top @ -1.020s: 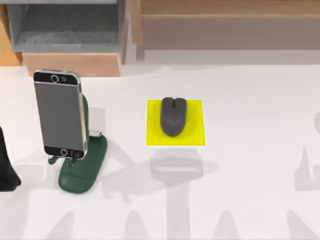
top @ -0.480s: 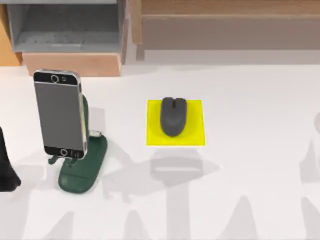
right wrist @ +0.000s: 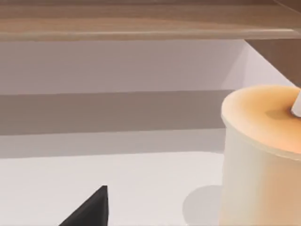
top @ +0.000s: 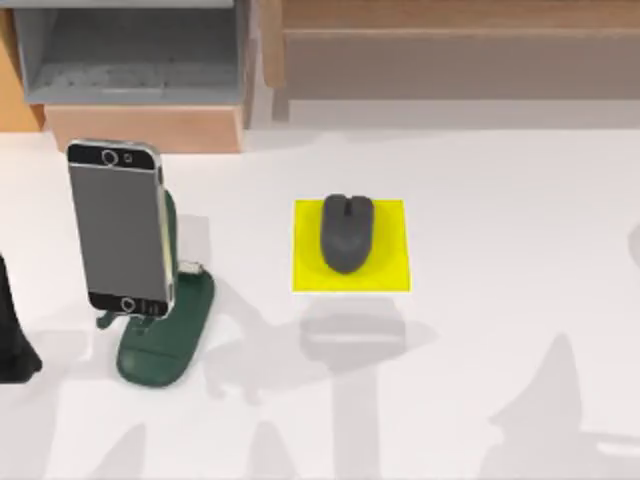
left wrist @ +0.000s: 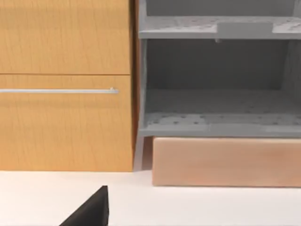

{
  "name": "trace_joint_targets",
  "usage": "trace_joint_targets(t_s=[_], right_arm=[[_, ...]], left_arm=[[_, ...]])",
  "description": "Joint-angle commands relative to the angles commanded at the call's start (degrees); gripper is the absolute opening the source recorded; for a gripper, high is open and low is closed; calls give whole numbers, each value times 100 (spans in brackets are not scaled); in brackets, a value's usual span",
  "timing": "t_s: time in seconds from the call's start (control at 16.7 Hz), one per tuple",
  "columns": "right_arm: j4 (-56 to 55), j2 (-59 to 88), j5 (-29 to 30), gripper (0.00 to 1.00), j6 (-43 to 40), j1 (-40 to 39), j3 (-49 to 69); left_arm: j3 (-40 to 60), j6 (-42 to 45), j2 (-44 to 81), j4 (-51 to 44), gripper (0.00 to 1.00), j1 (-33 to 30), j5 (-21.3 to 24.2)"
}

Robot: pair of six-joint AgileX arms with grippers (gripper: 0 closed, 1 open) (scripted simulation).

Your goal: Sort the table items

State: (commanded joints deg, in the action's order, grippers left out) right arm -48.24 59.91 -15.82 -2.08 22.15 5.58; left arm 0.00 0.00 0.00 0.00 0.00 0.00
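Smartphone: stands upright in a dark green holder on the left part of the table; grey screen faces up toward the top camera, its lower edge seated in the holder.
Mouse: dark grey, lies on a yellow square mat near the middle of the table, well apart from the smartphone.
Holder: base rests flat on the table; it carries the smartphone and nothing else.
Mat: flat on the table, carries the mouse alone; yellow margin visible at the left, right and front of the mouse, whose back end reaches the mat's back edge.
Shelf unit: grey open compartments at the back left of the table, above a light wooden block; in the left wrist view the two visible compartments hold nothing that can be made out. A wooden cabinet front with a thin metal handle stands beside it.
Cylinder: pale cream, upright on the table in the right wrist view.
Left arm: a dark part at the table's left edge, beside the holder but apart from it.
Left gripper: cannot tell whether the pincer is open or closed; a black tip is all that is seen.
Right gripper: cannot tell either; one black tip is seen.
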Motion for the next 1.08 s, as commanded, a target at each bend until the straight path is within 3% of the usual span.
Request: trace_joint_targets(t_s=[0.6, 0.84, 1.08], right_arm=[[-3910, 4809, -1082, 100, 149, 1085, 977], [-4859, 5780, -1354, 100, 218, 1061, 1412], [-5110, 6011, -1428, 100, 238, 1024, 1549]], left_arm=[[0, 0, 0, 0, 100, 0, 0], [0, 0, 0, 0, 100, 0, 0], [0, 0, 0, 0, 100, 0, 0]])
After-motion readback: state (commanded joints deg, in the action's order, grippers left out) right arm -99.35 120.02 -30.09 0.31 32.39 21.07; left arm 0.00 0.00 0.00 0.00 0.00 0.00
